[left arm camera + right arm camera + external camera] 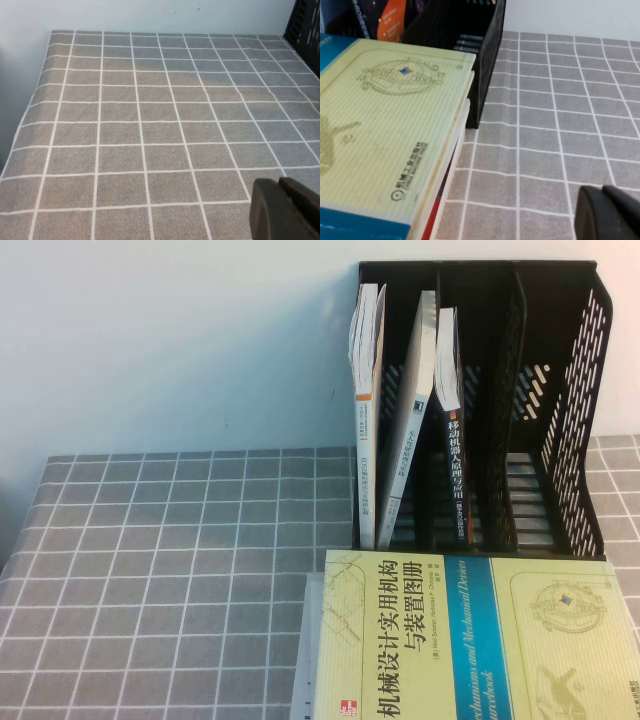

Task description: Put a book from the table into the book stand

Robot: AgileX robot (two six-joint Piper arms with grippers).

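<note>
The book (480, 640) lay flat on the counter (160, 570), just in front of the black book stand (560, 420), atop another book. The left end effector (285, 210) hung over bare cloth, the right end effector (607, 215) beside the book; both looked closed and empty.

The yellow-green, blue-banded book (470, 640) lies flat on the table (150, 570) before the black book stand (560, 400).

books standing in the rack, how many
3: two white-spined books in the book stand's left slots, a dark-spined one in the next. Right slots look empty.
</note>
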